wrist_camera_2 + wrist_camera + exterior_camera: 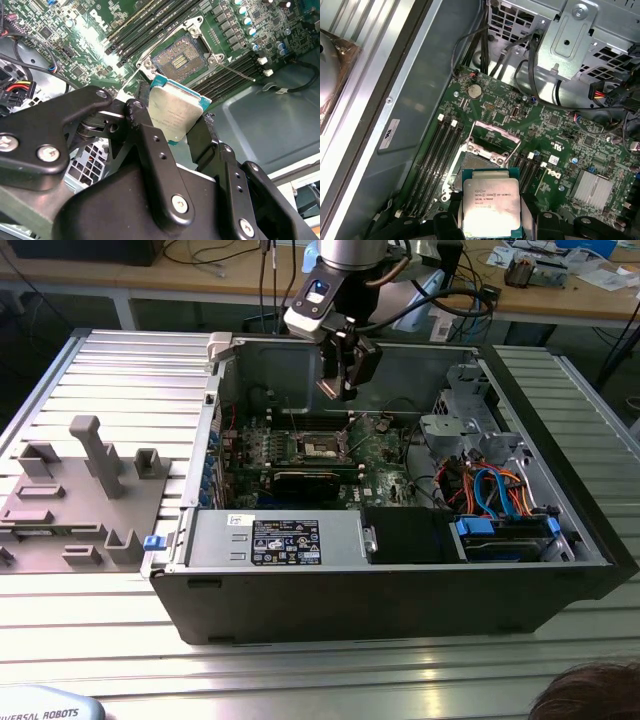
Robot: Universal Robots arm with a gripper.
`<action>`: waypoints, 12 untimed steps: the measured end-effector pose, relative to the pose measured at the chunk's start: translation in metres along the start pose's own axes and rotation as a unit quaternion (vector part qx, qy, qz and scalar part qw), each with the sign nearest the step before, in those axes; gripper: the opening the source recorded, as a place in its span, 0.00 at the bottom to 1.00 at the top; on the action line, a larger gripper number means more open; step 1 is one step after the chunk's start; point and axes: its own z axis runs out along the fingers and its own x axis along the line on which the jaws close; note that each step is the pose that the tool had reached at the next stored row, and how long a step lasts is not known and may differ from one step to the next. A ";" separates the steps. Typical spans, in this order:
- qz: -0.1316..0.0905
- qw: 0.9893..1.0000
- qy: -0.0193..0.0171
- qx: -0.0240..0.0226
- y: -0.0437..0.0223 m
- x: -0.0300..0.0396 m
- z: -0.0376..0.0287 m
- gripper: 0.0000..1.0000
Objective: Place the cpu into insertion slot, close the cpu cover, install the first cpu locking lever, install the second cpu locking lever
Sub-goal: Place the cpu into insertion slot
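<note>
- One gripper, upper centre of the exterior view, hangs above the open PC case, over the green board.
- Gripper state: clamped on the chip. Black fingers press on 2 opposite edges, w/ the chip's metal top facing the cams in both wrist views.
- Chip pos.: in the air, clear of the board, near the socket but not in it. In the first wrist view it overlaps one side of the socket. Whether it is level w/ the board: cannot tell.
- Socket: bare, contact field exposed, nothing seated.
- Cover: appears swung up off the socket, so access is open.
- Lever: thin wire rod, lies out beside the socket, apparently unlatched. 2nd lever: cannot tell.
- Step in hand (judgement): step 1 of 4, chip to socket. Cover and both levers not yet done.
- Reqs. for seating (judgement):
  - chip flat and parallel to the socket;
  - edges square w/ the socket frame, notches and corner mark matched;
  - centred over the contact field, then straight down w/ no sideways slide;
  - min. force, since the contacts likely bend easily and a tilted or offset chip could damage them.
</note>
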 end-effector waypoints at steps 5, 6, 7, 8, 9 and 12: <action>0.005 1.000 0.000 0.000 0.0000 0.0000 0.0001 0.55; 0.005 1.000 0.000 0.000 0.0000 0.0000 0.0001 0.55; 0.006 1.000 0.000 0.000 0.0000 0.0000 0.0001 0.55; 0.008 1.000 0.000 0.000 0.0000 0.0000 0.0002 0.55; 0.008 1.000 0.000 0.000 0.0000 0.0000 0.0002 0.55; 0.015 1.000 -0.001 0.000 0.0000 0.0000 0.0003 0.55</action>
